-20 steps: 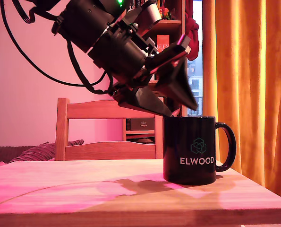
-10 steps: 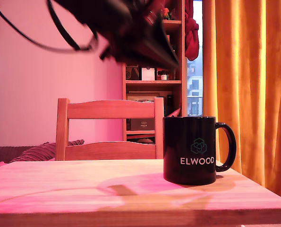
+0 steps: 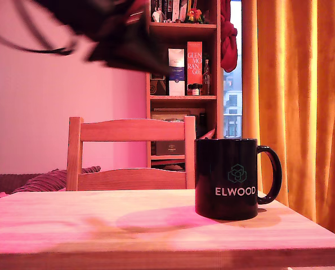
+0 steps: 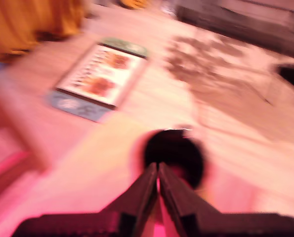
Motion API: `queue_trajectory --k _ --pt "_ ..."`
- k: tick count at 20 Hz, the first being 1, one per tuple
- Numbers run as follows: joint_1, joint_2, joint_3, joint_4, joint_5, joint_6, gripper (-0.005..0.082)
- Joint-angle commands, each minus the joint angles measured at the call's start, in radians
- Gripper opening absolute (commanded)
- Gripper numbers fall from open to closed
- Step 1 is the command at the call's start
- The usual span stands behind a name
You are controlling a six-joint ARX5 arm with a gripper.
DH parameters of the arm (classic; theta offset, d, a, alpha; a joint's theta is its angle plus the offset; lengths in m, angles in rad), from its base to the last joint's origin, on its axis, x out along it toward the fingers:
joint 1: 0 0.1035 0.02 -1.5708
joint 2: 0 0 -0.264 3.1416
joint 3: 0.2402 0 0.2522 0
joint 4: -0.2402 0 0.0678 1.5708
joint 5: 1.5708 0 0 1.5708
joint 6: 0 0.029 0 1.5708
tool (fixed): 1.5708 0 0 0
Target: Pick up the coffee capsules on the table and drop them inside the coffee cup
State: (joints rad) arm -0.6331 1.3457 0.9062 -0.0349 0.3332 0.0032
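The table (image 3: 156,225) fills the lower part of the exterior view. No capsule lies on the surface shown there. The coffee cup (image 3: 226,179) stands upright on it at about 4 o'clock from the picture centre, with its handle toward the exterior view's right. The arm is a dark, motion-blurred mass at 11 o'clock, high and well apart from the cup.

Judged step: the arm appears to be between a drop over the cup and the next pick. The next move calls for locating a capsule, because neither view shows one clearly.

The wrist view shows the gripper (image 4: 158,174), which is too blurred to make out in the exterior view. Its jaws meet at the tips, closed, with nothing visible between them. It also looks down on the cup's dark opening (image 4: 174,155) just beyond the tips; blur hides the contents. A printed card (image 4: 102,79) at 10 o'clock appears in this view only.
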Motion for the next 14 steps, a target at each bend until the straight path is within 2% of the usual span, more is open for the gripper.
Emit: queue_trajectory --k 1,9,14 --pt "0.050 -0.021 -0.053 0.026 0.003 0.005 -0.0023" --pt "0.358 -0.103 -0.141 0.068 0.066 0.005 -0.0023" --pt "0.509 -0.175 -0.235 0.128 0.103 -0.012 -0.0023"
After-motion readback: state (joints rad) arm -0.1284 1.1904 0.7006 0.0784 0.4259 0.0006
